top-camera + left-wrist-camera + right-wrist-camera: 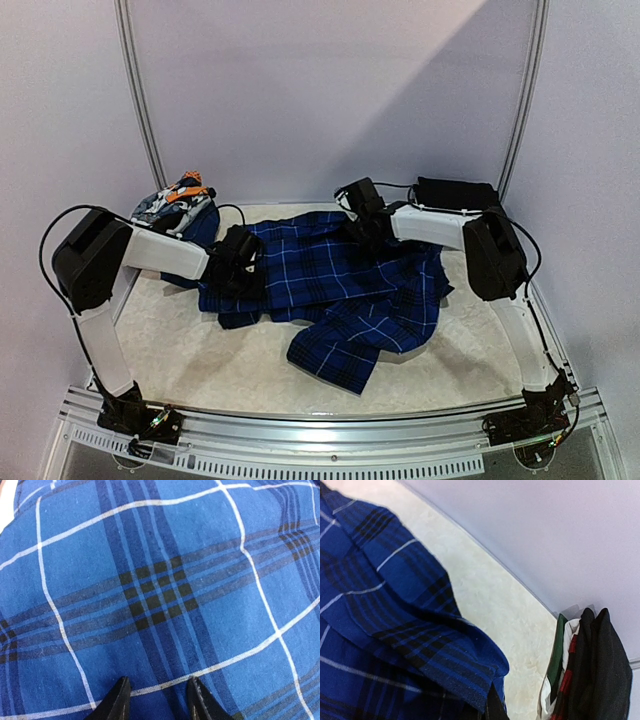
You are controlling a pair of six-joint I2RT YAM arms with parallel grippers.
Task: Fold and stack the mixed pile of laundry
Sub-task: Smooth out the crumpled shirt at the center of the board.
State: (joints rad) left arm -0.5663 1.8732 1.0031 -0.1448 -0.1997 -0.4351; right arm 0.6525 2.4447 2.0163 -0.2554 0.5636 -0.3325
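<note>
while the blue plaid shirt (330,285) lies spread across the middle of the table (200,365), crumpled toward its near-right part, each arm works one side of it. the left gripper (237,268) sits on the shirt's left part. in the left wrist view its fingers (116,701) stand partly apart just over flat cloth, with nothing pinched between them. it looks placed there to pin or gather that side, though i cannot tell whether the tips touch the fabric.

the right gripper (365,228) is at the shirt's far edge, toward the table's far side. its jaws are fully closed, and in the right wrist view a fold of the hem rises toward them, so they most likely have the thin edge nipped. that would let the shirt be drawn flat or folded over.

a dark folded stack (455,192) rests at the far-right corner, close to the shirt, probably as the place for finished pieces. a patterned bundle (178,198) waits at the far-left corner, beside the left arm. the shirt itself is not yet folded.
</note>
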